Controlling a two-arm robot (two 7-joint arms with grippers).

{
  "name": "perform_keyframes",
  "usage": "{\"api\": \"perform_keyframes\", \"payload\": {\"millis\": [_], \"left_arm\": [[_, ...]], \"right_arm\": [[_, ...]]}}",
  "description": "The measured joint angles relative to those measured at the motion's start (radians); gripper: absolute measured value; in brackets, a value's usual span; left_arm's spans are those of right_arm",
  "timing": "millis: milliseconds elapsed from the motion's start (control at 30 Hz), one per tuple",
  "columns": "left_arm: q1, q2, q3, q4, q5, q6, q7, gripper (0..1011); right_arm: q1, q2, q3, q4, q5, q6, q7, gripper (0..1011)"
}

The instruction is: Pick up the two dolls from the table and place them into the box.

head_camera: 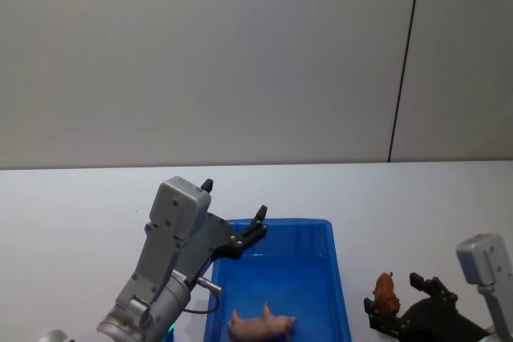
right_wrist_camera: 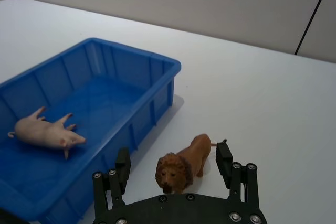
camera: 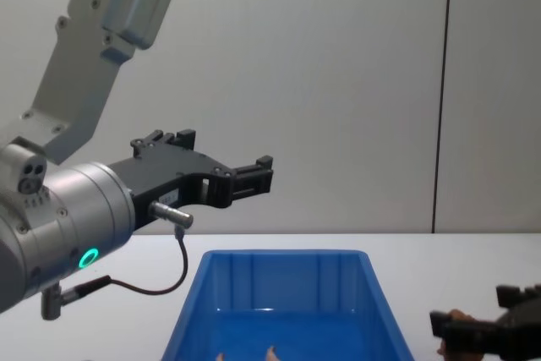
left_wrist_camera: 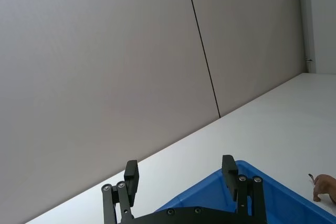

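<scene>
Two dolls: one pig [right_wrist_camera: 44, 132] lying in the box [right_wrist_camera: 157, 59], one lion [right_wrist_camera: 184, 163] on the table [right_wrist_camera: 252, 93] inside the right gripper [right_wrist_camera: 174, 157], spread wide; left gripper [head_camera: 234, 199] hovers high, spread too.

The box [right_wrist_camera: 139, 52] is shiny, smooth blue plastic. The table [right_wrist_camera: 257, 93] is white, smooth and dull. The pink doll [right_wrist_camera: 44, 132] looks smooth, and the brown doll [right_wrist_camera: 181, 163] has a bumpy mane.

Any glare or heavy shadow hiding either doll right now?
Right wrist view: no; brown doll evenly lit inside the open right tool, pink doll clear in the box; only a soft shadow beside the box. Head view: left tool above the box's left rim, shading neither.
</scene>
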Motion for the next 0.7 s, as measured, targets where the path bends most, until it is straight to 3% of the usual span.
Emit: {"api": "perform_keyframes", "payload": {"millis": [300,633,700], "left_arm": [[0.0,0.0,0.0,0.0,0.0,0.0,0.0,1001],[0.0,0.0,0.0,0.0,0.0,0.0,0.0,1001],[0.0,0.0,0.0,0.0,0.0,0.0,0.0,1001]], "right_arm": [[0.011,-0.016,-0.01,0.05,-0.013,0.011,-0.006,968],[0.025,-0.032,-0.016,0.087,-0.015,0.013,-0.009,745],[0.029,-0.036,-0.017,0.095,-0.015,0.009,-0.012,646]]}}
